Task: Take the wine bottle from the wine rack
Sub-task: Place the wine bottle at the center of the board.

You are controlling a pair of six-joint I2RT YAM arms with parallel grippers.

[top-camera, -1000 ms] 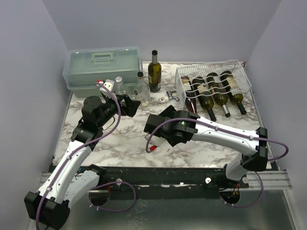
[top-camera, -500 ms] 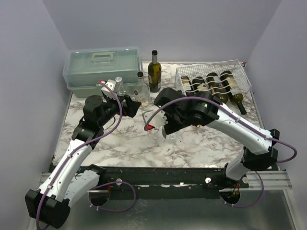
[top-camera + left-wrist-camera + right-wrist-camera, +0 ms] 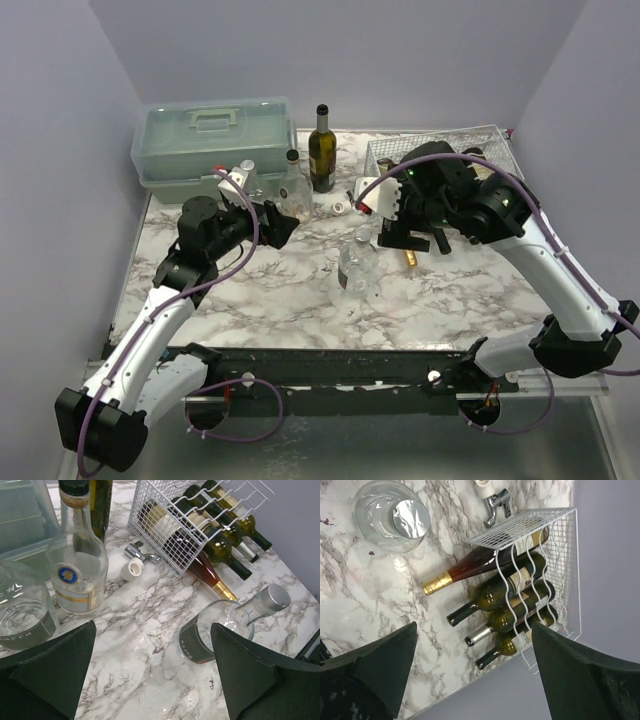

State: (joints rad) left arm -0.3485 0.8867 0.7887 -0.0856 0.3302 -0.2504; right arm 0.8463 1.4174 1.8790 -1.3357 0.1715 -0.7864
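The right gripper (image 3: 413, 243) hangs wide open and empty over the front of the wine rack (image 3: 385, 158), which sits at the upper right of the overhead view. In the right wrist view the rack (image 3: 520, 526) fills the centre and right. The two dark fingers (image 3: 380, 665) frame it from the lower corners and touch nothing.

Four wine bottles lie side by side in the rack's wavy cradles, necks poking out of its open front. One is a reddish wine bottle (image 3: 470, 570) with a gold foil neck, nearest the rack's mesh end wall. It is followed by three dark green wine bottles (image 3: 492, 597). All four lie between the open fingers in that view.

Outside the rack there are:
- one dark upright wine bottle (image 3: 321, 155) at top centre
- one clear silver-capped bottle (image 3: 356, 268) standing mid-table
- two more clear bottles, one labelled (image 3: 75, 565) and one at the left edge (image 3: 20, 610)
- one white cap (image 3: 133, 570)
- one metal fitting (image 3: 141, 555)
- one pale green toolbox (image 3: 210, 135) at the upper left

The right arm rises from the lower right, arches high and bends its wrist down over the rack's front. The left arm stretches from the lower left toward the centre. The left gripper (image 3: 280, 225) is also spread wide and empty, aimed toward the clear bottles across the marble table (image 3: 250, 290).
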